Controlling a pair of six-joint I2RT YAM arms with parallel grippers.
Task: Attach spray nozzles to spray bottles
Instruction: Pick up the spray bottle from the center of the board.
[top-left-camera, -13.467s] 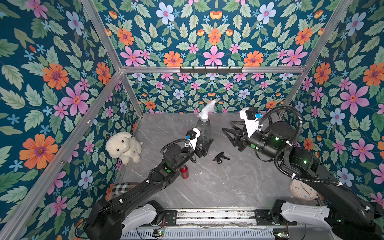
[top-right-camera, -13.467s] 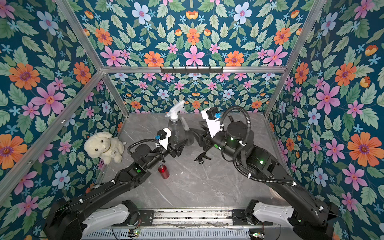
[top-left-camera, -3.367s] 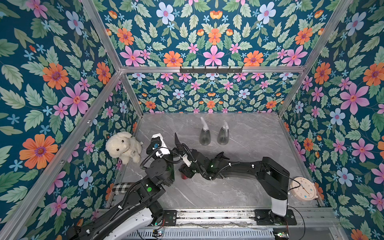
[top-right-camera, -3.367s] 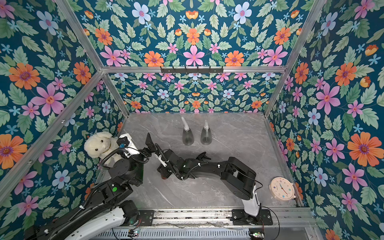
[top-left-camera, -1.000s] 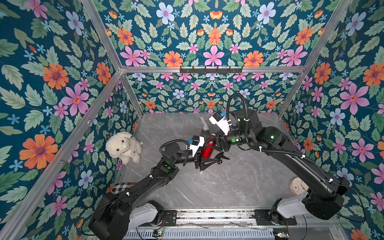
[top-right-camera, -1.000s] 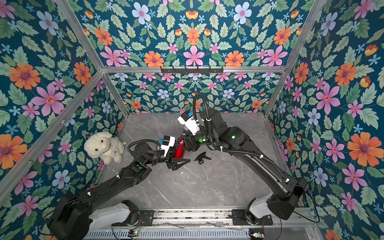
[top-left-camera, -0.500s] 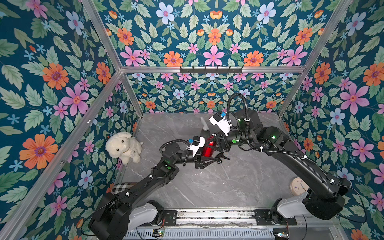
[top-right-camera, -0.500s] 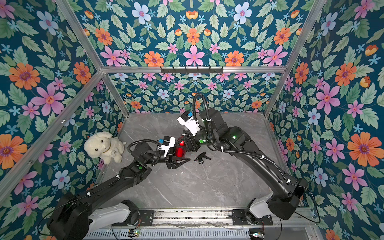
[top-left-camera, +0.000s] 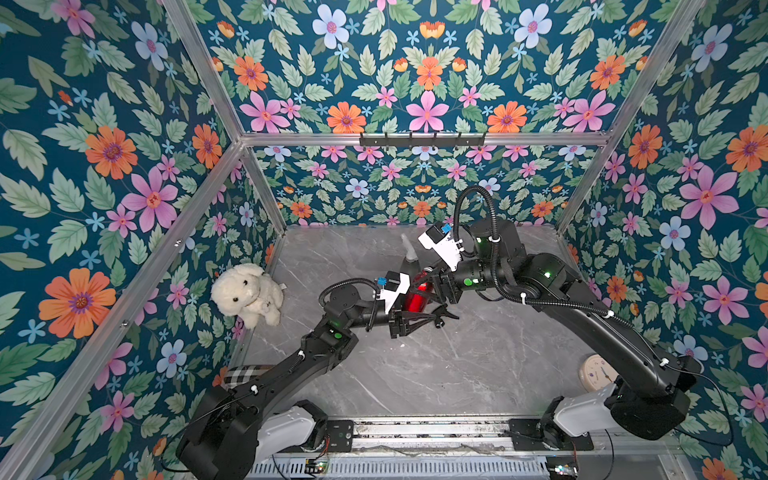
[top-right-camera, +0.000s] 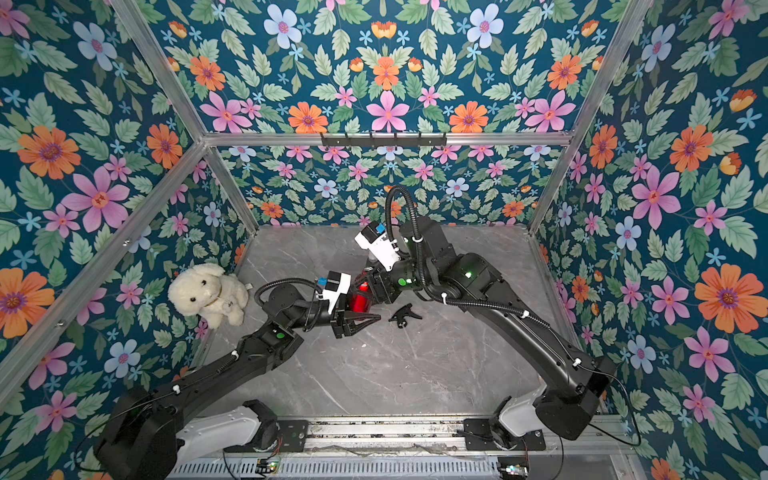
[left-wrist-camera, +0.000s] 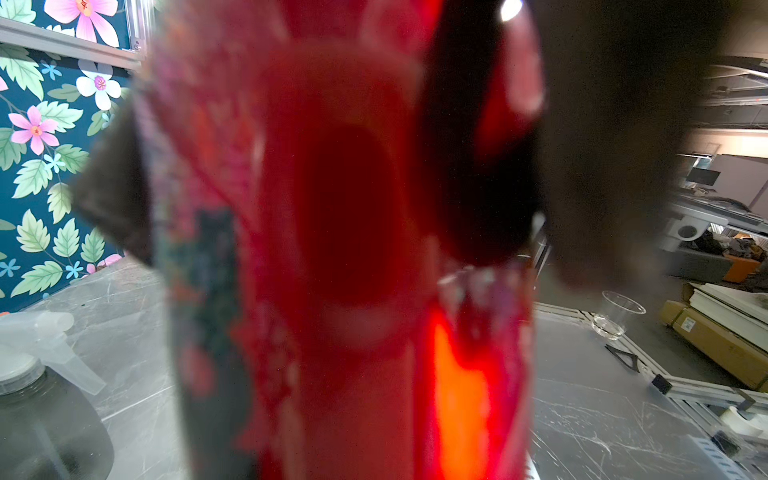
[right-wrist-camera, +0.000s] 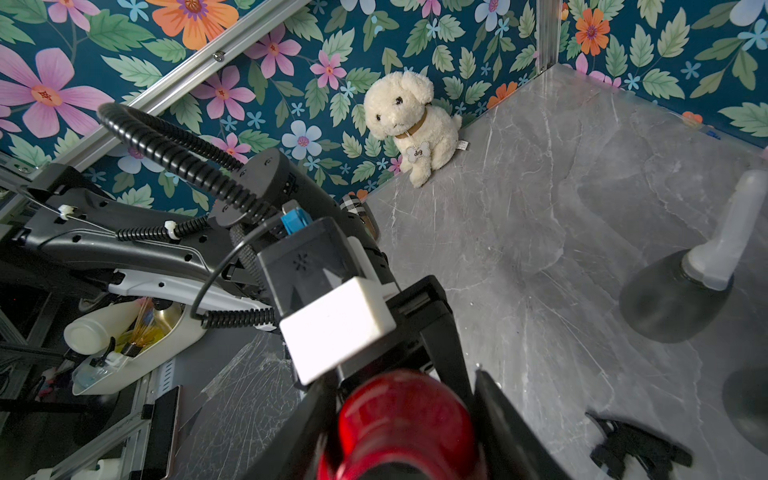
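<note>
The red bottle hangs above the table's middle, held between both arms. My left gripper is shut on its body, which fills the left wrist view. My right gripper is opening around its upper end, a finger along each side. The black nozzle lies loose on the table just right of the grippers. A grey bottle with a whitish nozzle screwed on stands behind; the left wrist view shows such a bottle.
A white plush dog sits against the left wall. A round clock lies at the front right, partly under the right arm. A plaid item lies at the front left. Flowered walls enclose three sides of the table.
Over the last second my left jaws closed on the red bottle. Both arms stayed nearly still, and the black nozzle did not move.
</note>
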